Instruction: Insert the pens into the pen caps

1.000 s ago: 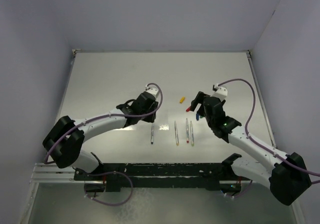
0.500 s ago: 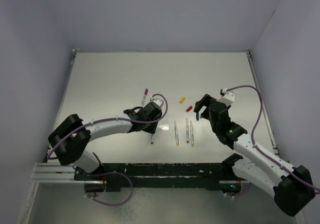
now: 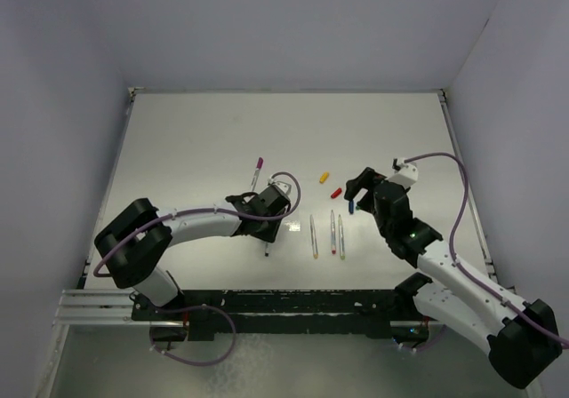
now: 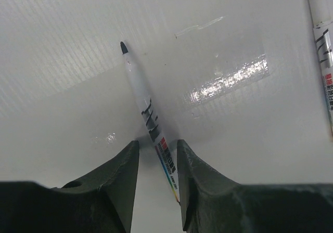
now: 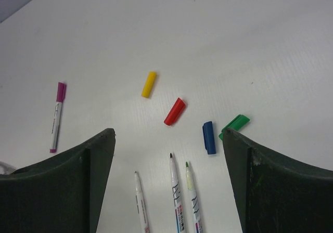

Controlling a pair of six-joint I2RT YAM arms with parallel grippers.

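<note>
Pens: five on the white table, four of them bare near the arms and one capped farther out.
Black-tipped pen: flat on the table at the left of the group. Its tip points away from the left wrist camera and its printed barrel runs back between the left fingers. Its near end lies slightly left of where it lay a second ago.
Left gripper: low over the black-tipped pen, with its fingers partly apart and straddling it. Bare table shows between the barrel and one finger, and the barrel's end lies just beside the other. No squeeze is visible. A second ago this gripper was farther out on the table; it has come back toward the arm bases.
Row of three pens: uncapped, side by side, to the right of the left gripper, unmoved.
Right gripper: fingers spread wide and holding nothing, above the near side of the caps. It has drawn back a little to the right since a second ago.
Blue cap: just beyond the row.
Green cap: close at the blue cap's right; I cannot tell whether they touch.
Red cap: a little farther out, apart from the blue cap.
Yellow cap: farther still, in the same place as before.
Purple-capped pen: left of the caps and well apart from them. The left gripper covered it a second ago; it is now in plain sight.
</note>
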